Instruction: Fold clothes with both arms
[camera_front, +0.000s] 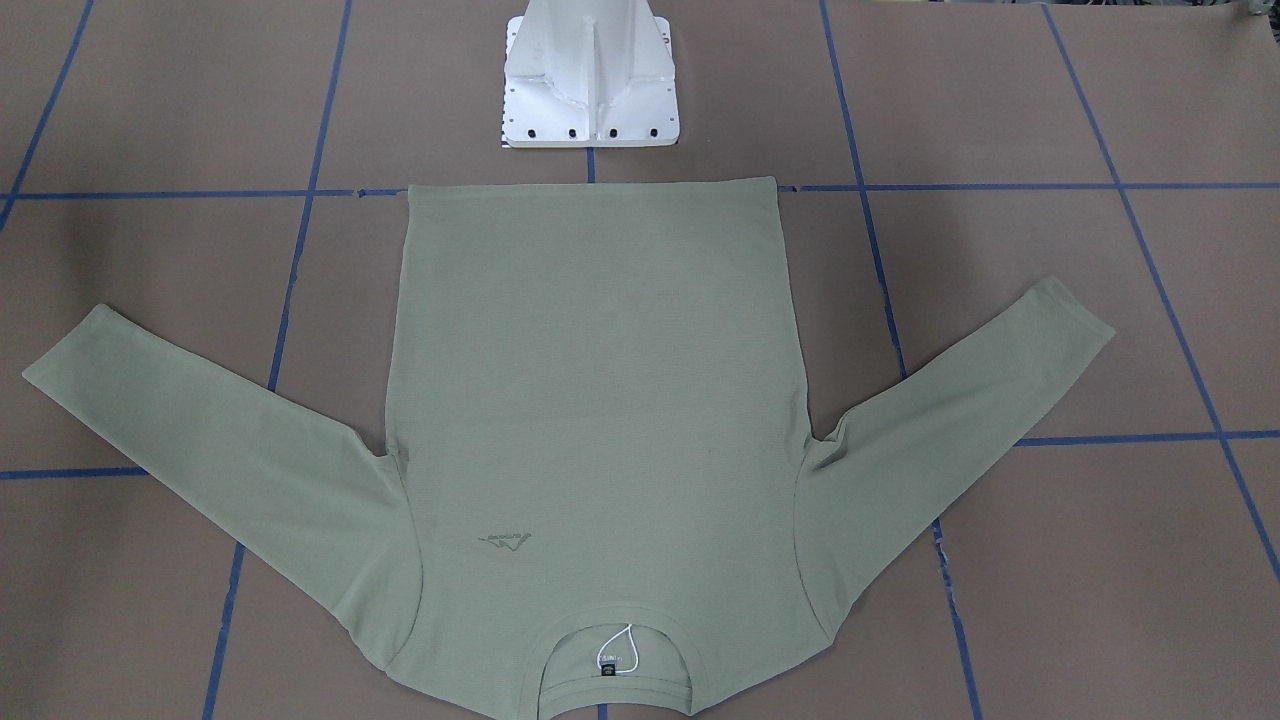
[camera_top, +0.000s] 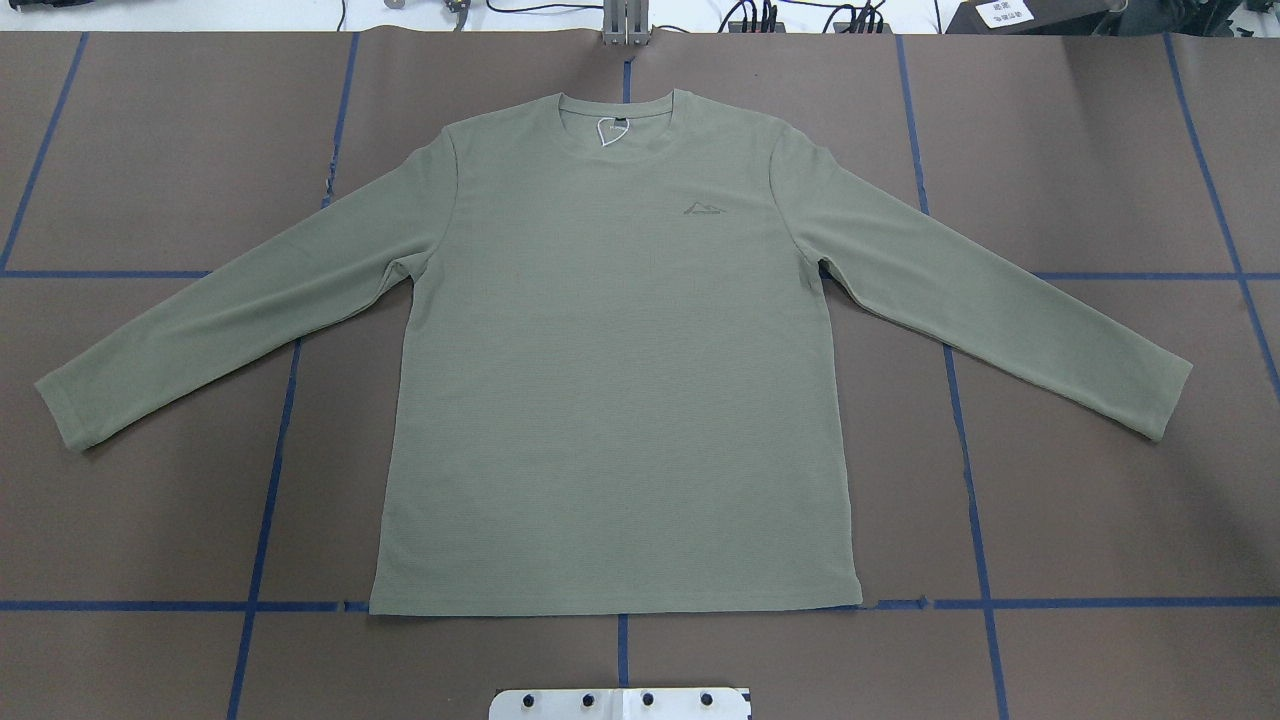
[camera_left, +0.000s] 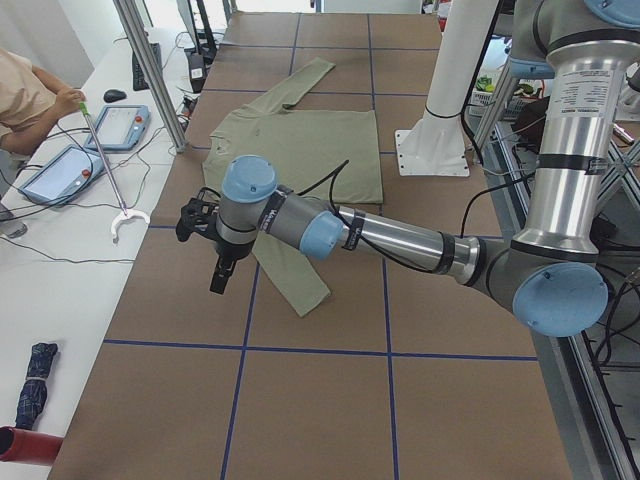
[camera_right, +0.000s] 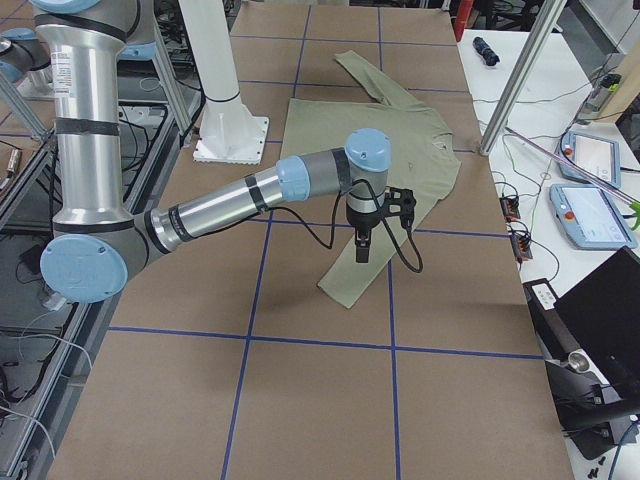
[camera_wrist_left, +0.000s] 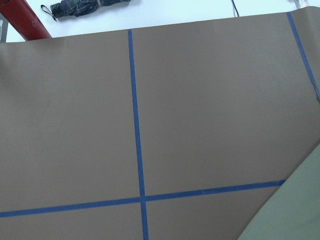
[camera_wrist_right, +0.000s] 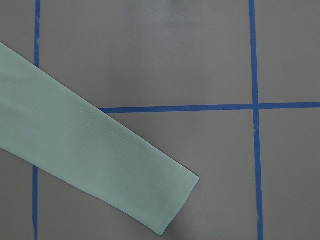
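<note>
Exterior side views: long-sleeved shirt (camera_left: 300, 150) flat, sleeves (camera_top: 240, 300) splayed diagonally; left end effector (camera_left: 221, 272) beside one sleeve, right end effector (camera_right: 361, 248) by other's cuff; open or closed, cannot tell.

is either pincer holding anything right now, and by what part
Nothing is held: the shirt lies flat on the table; left pincer and right pincer hang above it.

Brown table (camera_top: 150, 150) gridded with blue tape (camera_top: 150, 605) (a white bench runs along one side).
</note>
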